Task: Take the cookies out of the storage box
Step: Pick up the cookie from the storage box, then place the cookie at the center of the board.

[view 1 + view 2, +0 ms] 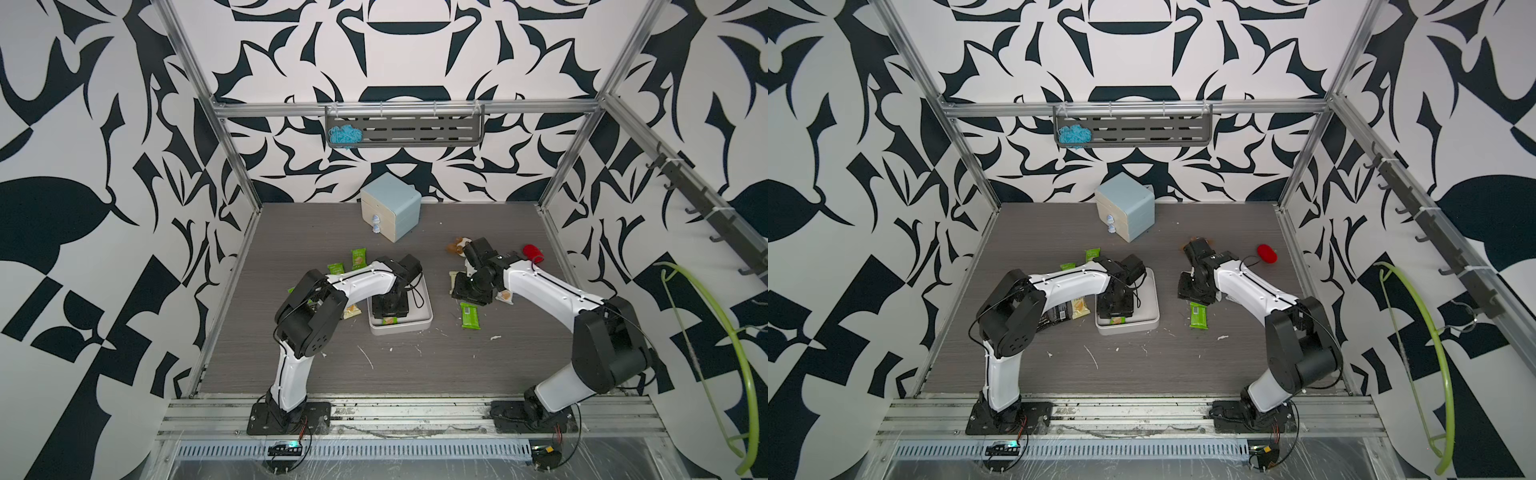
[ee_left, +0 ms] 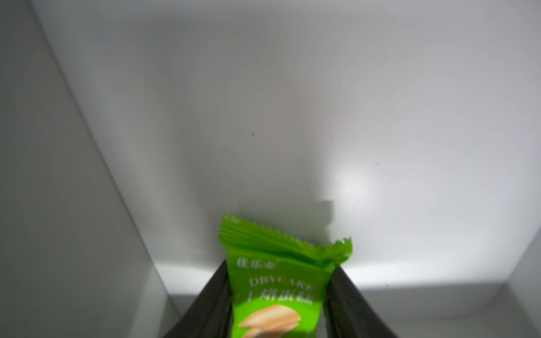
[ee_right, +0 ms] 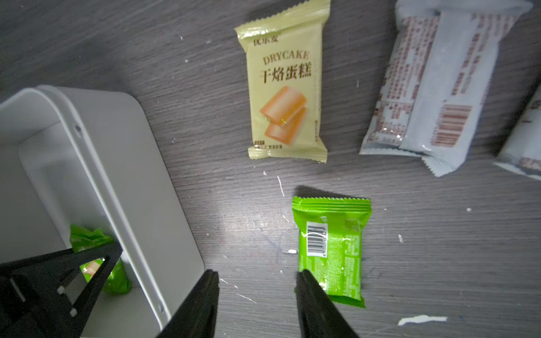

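The 1 green packet (image 2: 272,292) that shows in the box (image 2: 409,117) sits between the 2 fingers of the left gripper (image 2: 280,266). Its crimped end sticks out past the fingertips. Its sides are pressed in where the fingers meet it, so the grip looks closed across its width. The box floor beyond the fingertips is bare, and a wall stands close on 1 side of the fingers.

To do this step well, I judge the lift should go straight up until the packet clears the low wall, and only then sideways. A slanted pull could catch the rim and drag the light box along. The wrapper looks slick and the hold is on its edges, so a slow rise seems wise.

Outside the box, the right gripper (image 3: 257,272) hovers over the table (image 3: 117,44), fingers moderately apart with nothing between them. A second green packet (image 3: 332,248), barcode up, lies just beside 1 finger. A yellow packet (image 3: 285,85) and white packets (image 3: 433,87) lie farther ahead of the tips.
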Robot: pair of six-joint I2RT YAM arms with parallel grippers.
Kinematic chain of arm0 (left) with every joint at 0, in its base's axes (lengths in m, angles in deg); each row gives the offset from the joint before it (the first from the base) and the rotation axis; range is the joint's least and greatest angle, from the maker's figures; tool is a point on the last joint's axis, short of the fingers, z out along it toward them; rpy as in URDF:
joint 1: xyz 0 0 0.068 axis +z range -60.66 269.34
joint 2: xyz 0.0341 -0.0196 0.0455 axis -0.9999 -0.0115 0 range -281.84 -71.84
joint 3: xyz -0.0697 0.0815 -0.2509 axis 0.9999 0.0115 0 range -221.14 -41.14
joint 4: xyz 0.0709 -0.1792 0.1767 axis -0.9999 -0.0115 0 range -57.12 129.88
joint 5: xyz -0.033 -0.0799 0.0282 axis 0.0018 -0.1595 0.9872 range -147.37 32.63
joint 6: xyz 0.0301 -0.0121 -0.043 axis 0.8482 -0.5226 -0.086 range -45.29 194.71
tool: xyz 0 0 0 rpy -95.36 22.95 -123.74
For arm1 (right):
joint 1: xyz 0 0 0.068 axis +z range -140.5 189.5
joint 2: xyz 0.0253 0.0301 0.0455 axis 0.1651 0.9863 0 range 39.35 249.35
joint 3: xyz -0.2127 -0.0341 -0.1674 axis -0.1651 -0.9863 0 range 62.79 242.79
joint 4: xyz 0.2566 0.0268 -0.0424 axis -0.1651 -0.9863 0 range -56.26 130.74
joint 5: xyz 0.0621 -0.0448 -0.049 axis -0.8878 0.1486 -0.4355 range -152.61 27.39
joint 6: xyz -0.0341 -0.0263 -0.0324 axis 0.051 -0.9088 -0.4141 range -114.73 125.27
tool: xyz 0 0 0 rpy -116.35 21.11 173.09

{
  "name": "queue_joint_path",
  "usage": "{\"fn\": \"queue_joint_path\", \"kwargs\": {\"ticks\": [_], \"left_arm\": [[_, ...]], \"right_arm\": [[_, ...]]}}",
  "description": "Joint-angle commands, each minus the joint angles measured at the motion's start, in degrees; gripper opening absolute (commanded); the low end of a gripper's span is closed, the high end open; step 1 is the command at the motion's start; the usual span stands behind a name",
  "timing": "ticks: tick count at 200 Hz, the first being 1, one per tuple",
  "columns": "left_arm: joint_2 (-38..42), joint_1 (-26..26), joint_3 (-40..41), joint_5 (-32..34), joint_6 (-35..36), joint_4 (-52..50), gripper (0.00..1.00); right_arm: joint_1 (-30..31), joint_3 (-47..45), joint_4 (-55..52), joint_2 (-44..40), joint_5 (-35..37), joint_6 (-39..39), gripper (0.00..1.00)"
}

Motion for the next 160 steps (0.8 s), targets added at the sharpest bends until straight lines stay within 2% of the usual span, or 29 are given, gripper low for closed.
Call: {"fn": "queue_joint_path", "kwargs": {"ticks": [1, 91, 127, 160], "left_arm": [[-1.76, -0.1, -2.36, 0.63, 0.23, 0.09, 0.51], [-4.18, 2.34, -12.36, 1.88, 3.19, -3.05, 0.5], [-1.77, 2.71, -14.72, 1.73, 3.27, -4.11, 0.5], [2.5, 3.1, -13.36, 2.13, 2.24, -5.04, 0.51]], "right_arm": [[-0.33, 1.77, -1.57, -1.82, 1.03, -0.92, 0.49], [-1.03, 1.26, -2.58, -3.9, 2.21, -1.29, 0.48], [-1.21, 1.7, -2.51, -4.06, 2.08, -1.51, 0.48], [-1.21, 2.07, -2.5, -3.99, 1.99, -1.9, 0.48]]}}
